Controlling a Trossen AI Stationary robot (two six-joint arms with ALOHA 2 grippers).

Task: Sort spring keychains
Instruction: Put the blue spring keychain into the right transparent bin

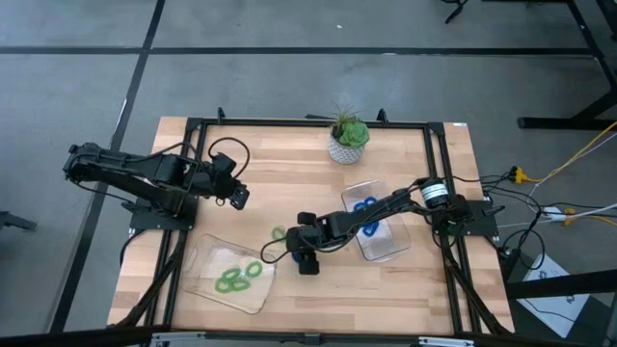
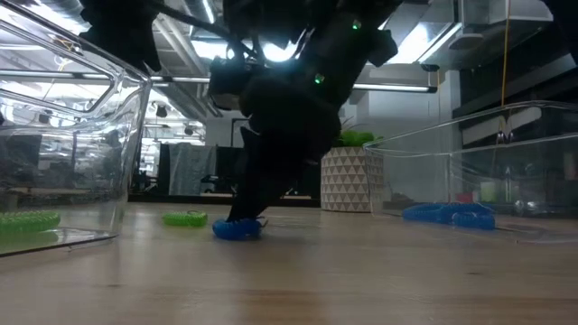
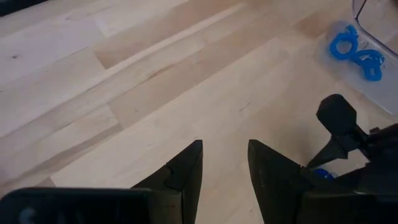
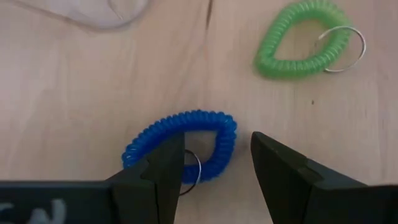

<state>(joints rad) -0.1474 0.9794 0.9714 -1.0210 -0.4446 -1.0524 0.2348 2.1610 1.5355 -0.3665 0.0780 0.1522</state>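
Right gripper: low over the table's middle, between the two trays; fingers parted, one finger inside the blue keychain's loop, the other just outside its coil, nothing lifted.
Blue keychain: a coiled blue loop with a thin metal ring, flat on the wood beneath the right gripper.
Loose green keychain: light green coil with a metal ring, on the bare wood just beside the blue one.
Left gripper: over bare wood on the table's left side, fingers moderately apart, empty.
Left tray: near left, holds green keychains.
Right tray: holds blue keychains.
Potted plant: far edge, centre.
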